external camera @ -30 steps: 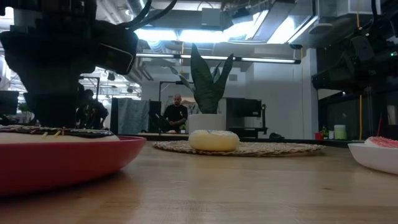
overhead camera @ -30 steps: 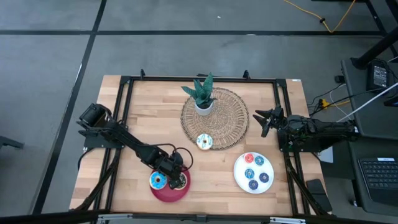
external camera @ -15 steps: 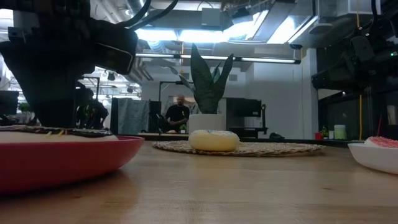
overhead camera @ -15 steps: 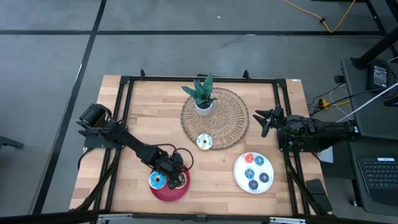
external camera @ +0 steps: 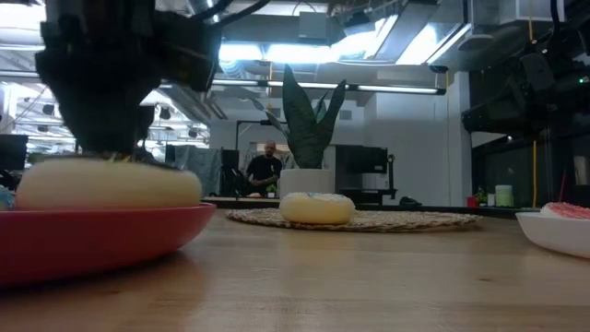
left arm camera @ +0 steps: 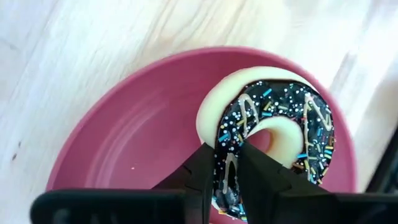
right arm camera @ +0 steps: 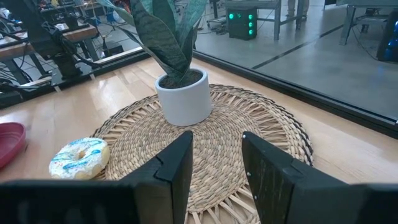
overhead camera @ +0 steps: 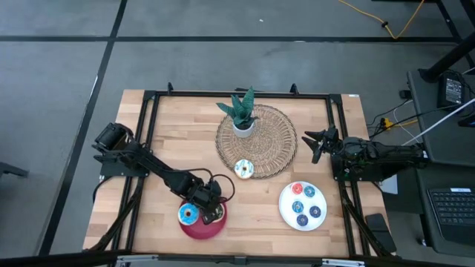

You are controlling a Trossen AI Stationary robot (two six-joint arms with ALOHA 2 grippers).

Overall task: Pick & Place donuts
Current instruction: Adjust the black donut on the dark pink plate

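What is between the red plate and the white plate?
Nothing. In the high view, only bare wooden table lies between the red plate and the white plate.

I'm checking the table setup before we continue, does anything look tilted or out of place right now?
Yes: the chocolate donut sits tipped up in the red plate, pinched by the left gripper. Nothing else stands out.

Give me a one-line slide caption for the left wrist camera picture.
Left hand pinches the rim of a chocolate sprinkled donut tilted up inside the red plate on the wooden table.
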